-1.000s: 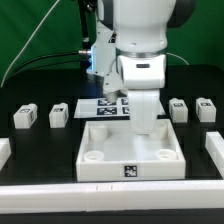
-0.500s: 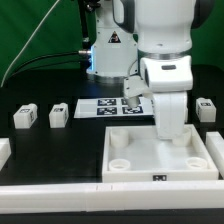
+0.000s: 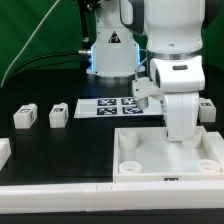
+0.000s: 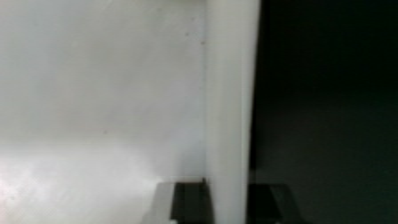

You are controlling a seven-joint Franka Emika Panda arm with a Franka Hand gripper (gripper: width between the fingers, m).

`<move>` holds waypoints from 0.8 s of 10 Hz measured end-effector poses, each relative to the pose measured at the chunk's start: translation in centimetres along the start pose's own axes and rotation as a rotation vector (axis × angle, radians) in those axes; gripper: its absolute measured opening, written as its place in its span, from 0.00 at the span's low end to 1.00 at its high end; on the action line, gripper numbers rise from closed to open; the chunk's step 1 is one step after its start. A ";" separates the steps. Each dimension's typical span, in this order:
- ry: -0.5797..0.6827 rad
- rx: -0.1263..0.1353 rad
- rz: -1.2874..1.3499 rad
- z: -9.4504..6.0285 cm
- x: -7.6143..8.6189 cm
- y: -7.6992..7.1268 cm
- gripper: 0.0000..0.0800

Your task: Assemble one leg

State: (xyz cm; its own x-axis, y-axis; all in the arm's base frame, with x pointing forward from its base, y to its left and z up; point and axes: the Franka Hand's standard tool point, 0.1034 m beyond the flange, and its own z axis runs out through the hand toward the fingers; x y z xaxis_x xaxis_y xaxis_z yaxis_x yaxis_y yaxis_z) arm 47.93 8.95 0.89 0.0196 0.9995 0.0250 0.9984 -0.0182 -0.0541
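1. Now the near leg (image 3: pixel 207 110) sits loose on the table (image 3: pixel 60 150), at two o'clock from the gripper (image 3: pixel 180 136) in the exterior view. Nothing holds it.
2. Two other legs (image 3: pixel 58 114) wait far off at nine o'clock.
3. The gripper pinches the back wall of the tray (image 3: pixel 170 165), probably to drag it to a handy spot for fitting a leg.
4. Half a second ago tray and gripper were nearer nine o'clock. Both have slid toward three o'clock. The legs stayed put.
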 end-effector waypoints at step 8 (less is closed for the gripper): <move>0.000 0.002 0.004 0.1 -0.2 0.0 0.81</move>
State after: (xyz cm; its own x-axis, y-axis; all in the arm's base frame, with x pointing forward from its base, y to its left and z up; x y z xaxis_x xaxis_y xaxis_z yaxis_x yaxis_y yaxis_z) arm 47.87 8.76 0.80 0.0233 0.9994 0.0245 0.9982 -0.0219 -0.0558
